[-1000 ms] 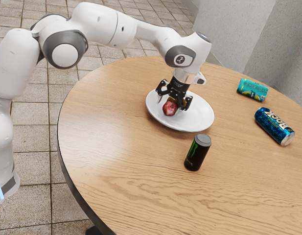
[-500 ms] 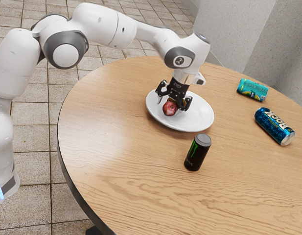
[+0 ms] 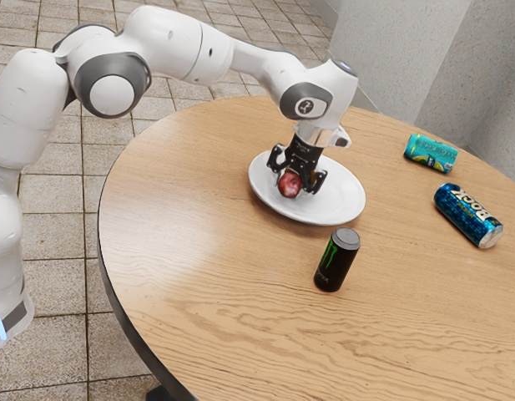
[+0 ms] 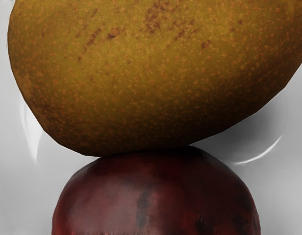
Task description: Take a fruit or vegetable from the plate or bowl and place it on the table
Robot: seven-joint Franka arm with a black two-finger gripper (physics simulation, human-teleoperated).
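Your gripper (image 3: 297, 185) is down over the plate (image 3: 342, 203), at the red fruit (image 3: 290, 185); whether it has grasped it, you cannot tell. It probably sits low to straddle the fruit's round middle. On the plate, the yellow-brown fruit (image 4: 141, 73) crowds against it and may hamper the grip. The red one looks round, dark and mottled.

The wooden table (image 3: 190, 276) holds a white plate (image 3: 345, 196), an upright black can (image 3: 335, 266), a teal can (image 3: 431, 154) and a blue can (image 3: 467, 215).
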